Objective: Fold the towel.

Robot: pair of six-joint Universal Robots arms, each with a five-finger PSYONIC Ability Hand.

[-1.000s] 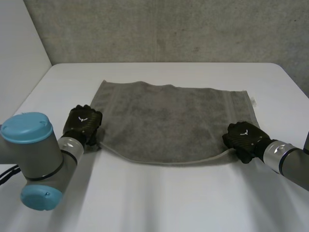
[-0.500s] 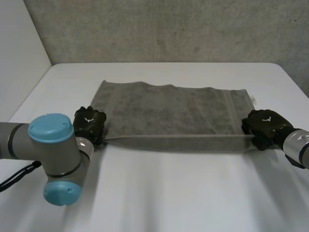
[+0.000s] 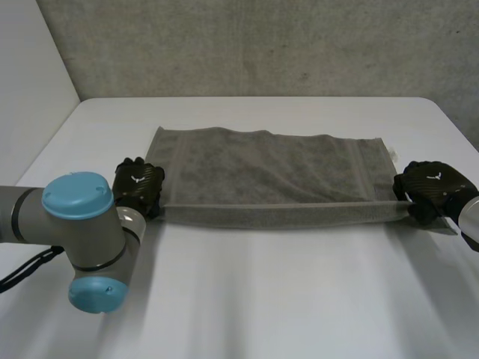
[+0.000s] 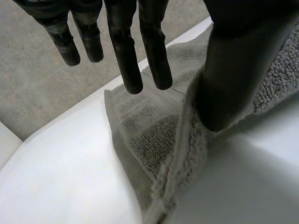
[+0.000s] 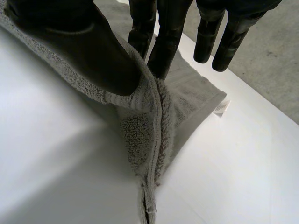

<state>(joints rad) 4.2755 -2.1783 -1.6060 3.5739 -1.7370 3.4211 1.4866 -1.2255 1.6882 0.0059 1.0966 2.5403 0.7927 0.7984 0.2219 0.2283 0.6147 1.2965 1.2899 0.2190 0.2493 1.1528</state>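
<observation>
the grey towel (image 3: 269, 168) lay on the white table (image 3: 262, 299), its near edge lifted and stretched taut between the two hands. the left hand (image 3: 139, 187) pinched the near left corner against its thumb, and the right hand (image 3: 428, 188) pinched the near right corner likewise, fingers behind the cloth.

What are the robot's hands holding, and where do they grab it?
Both hold the towel: the left hand pinches its near left corner, the right hand its near right corner.
</observation>
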